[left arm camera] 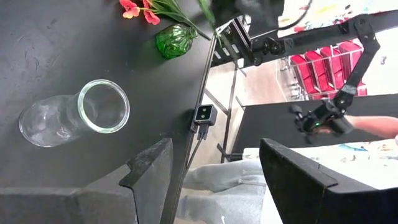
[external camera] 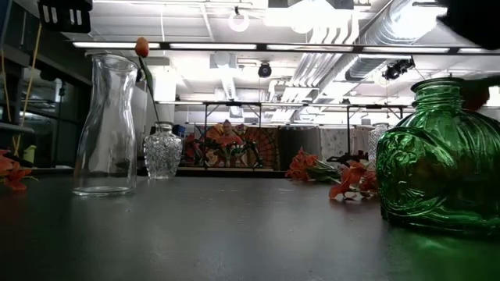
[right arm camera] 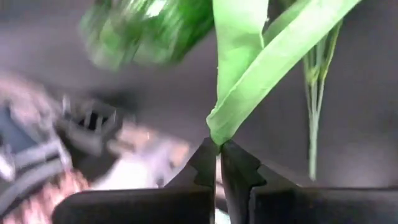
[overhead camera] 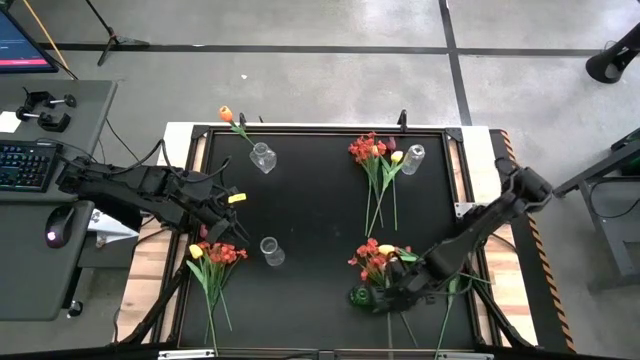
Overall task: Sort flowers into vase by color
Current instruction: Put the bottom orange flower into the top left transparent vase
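High view, nearest edge first: the right gripper sits low over the near right part of the black counter, just beside the green vase; its fingers are closed on a green leaf belonging to the near-right bunch of flowers, red-orange blossoms with a yellow tulip among them; in the right wrist view the leaf runs straight into the pinched fingertips, with thin stems beside it. To the left, a second bunch of yellow and red-orange heads lies on the near left of the counter, stems trailing toward the near edge; a clear glass carafe stands upright near the counter's middle. Just beyond that bunch the left gripper hovers over the counter's left side; its fingers stand wide apart with nothing between them. Farther off, a third bunch of red-orange, yellow and dark pink lies at the far right, next to a clear glass vase; at the far left a cut-glass vase holds one orange tulip.
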Available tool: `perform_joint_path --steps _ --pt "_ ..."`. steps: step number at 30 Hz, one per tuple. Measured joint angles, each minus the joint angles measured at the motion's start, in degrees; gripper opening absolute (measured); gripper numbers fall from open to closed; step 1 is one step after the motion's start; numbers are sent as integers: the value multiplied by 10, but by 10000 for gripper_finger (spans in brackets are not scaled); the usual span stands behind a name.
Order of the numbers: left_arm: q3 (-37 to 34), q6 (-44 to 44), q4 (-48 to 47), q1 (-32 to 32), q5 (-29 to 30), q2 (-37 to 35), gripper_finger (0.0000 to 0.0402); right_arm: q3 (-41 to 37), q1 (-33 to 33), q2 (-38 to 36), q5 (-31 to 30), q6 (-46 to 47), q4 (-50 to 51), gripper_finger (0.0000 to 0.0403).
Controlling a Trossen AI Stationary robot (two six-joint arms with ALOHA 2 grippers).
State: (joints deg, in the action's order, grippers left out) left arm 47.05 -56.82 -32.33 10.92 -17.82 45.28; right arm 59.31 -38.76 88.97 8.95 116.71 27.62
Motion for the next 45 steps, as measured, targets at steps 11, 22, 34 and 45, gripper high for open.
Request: perform_joint_path --steps 11,22,34,45 --pt "0 -6 9 0 -12 0 230 0 32 -172 -53 -268 -33 1" --pt "0 115 489 -17 26 -2 230 0 230 -188 -181 -697 -304 0" --pt "81 346 504 -113 275 -20 230 34 433 15 -119 -838 -665 0" --pt "173 444 357 -181 319 -21 230 310 540 192 -145 -920 -427 0"
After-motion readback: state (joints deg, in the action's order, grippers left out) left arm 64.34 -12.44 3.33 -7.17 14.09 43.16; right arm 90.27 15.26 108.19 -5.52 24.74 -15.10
